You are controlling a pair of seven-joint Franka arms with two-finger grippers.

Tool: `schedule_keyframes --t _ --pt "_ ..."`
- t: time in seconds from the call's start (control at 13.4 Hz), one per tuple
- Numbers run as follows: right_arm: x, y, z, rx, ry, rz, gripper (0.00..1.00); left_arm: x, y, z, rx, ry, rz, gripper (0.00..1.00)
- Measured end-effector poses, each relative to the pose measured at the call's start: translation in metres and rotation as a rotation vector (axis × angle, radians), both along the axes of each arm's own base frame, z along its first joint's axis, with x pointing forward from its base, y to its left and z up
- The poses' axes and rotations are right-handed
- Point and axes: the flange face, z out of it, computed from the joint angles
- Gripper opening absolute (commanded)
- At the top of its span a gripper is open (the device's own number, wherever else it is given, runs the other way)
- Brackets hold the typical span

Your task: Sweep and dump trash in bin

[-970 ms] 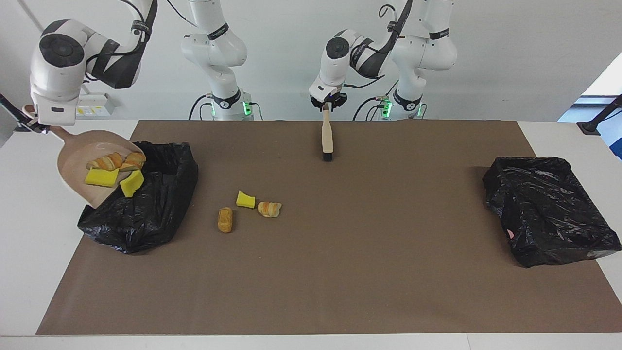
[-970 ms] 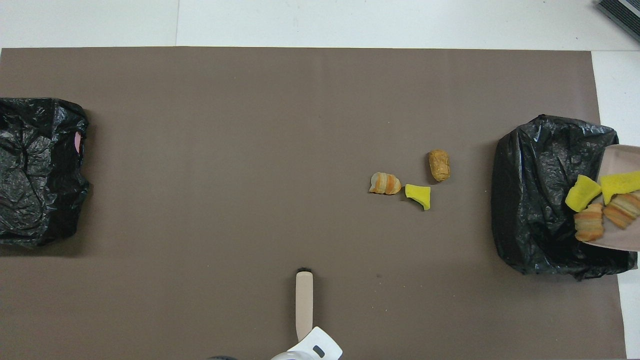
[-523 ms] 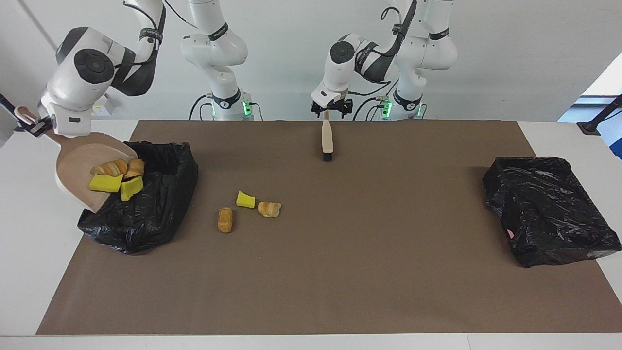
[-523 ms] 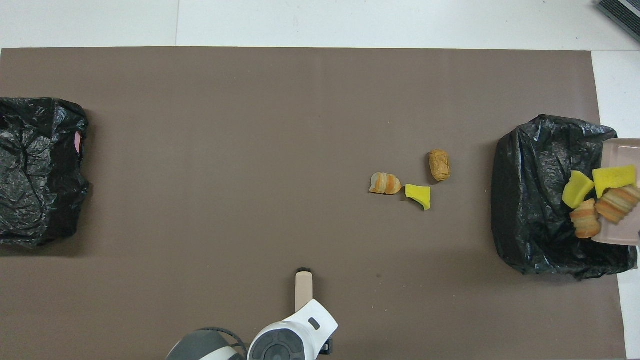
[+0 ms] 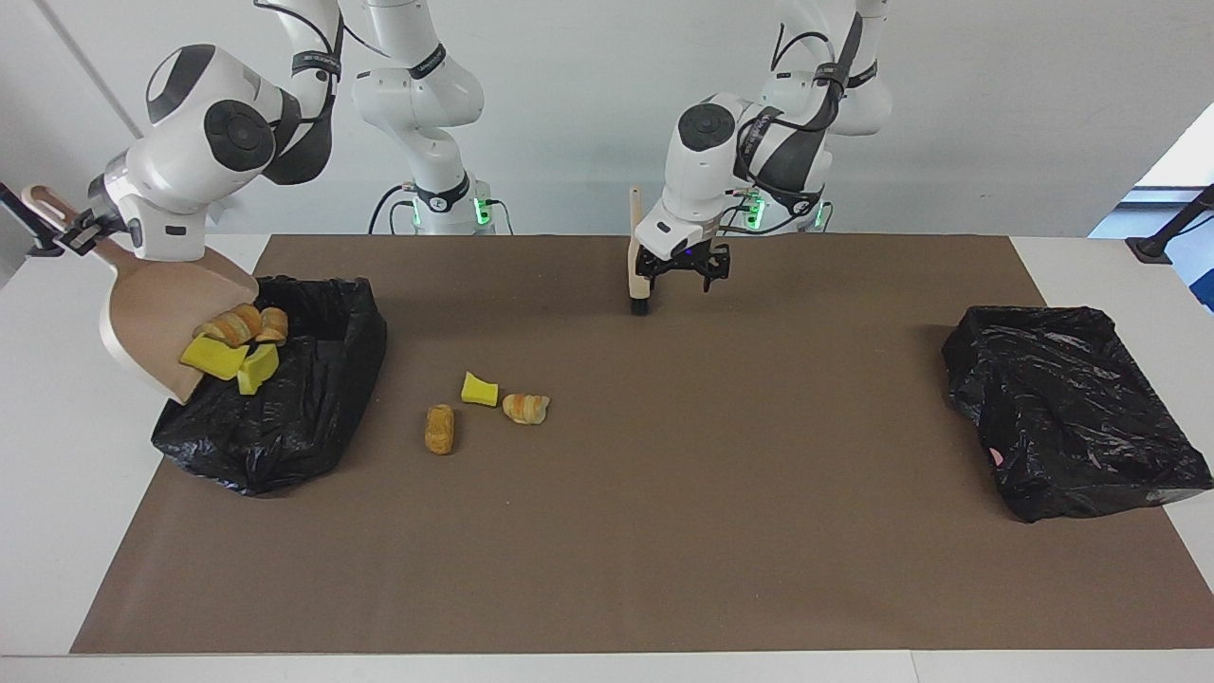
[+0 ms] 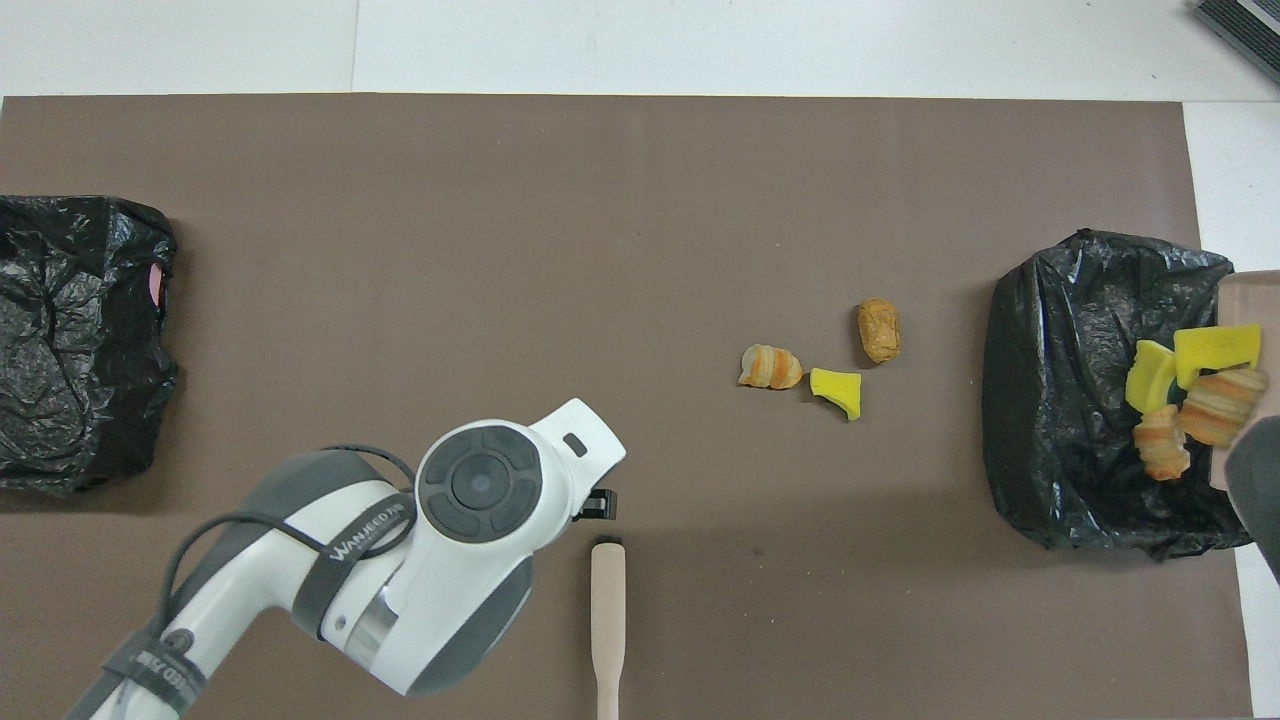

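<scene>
My right gripper is shut on the handle of the beige dustpan, which is tilted steeply over the black bin bag at the right arm's end. Two yellow foam chunks and two croissants hang at its lip over the bag; they also show in the overhead view. A bread roll, a foam chunk and a croissant lie on the mat beside the bag. My left gripper is open and empty beside the brush, which lies flat on its bristles.
A second black bag sits at the left arm's end of the brown mat. The left arm's wrist covers part of the mat in the overhead view.
My left gripper let go of the brush's handle, opened and moved up and aside. My right gripper tipped the dustpan steeper, and the trash slid to its lip over the bag.
</scene>
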Motion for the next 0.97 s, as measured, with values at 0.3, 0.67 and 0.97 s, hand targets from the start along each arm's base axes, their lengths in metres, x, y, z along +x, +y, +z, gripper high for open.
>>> schedule_keyframes --t 0.3,0.67,0.97 --pt "0.002 0.025 0.021 -0.036 0.020 -0.002 0.00 0.070 0.079 0.041 -0.030 -0.032 -0.026 1.00" --pt "-0.006 0.029 0.058 -0.041 0.046 -0.004 0.00 0.117 0.186 0.144 -0.043 -0.044 -0.084 1.00" --pt "-0.014 0.088 0.092 -0.068 0.062 -0.016 0.00 0.116 0.253 0.213 -0.049 -0.053 -0.076 1.00"
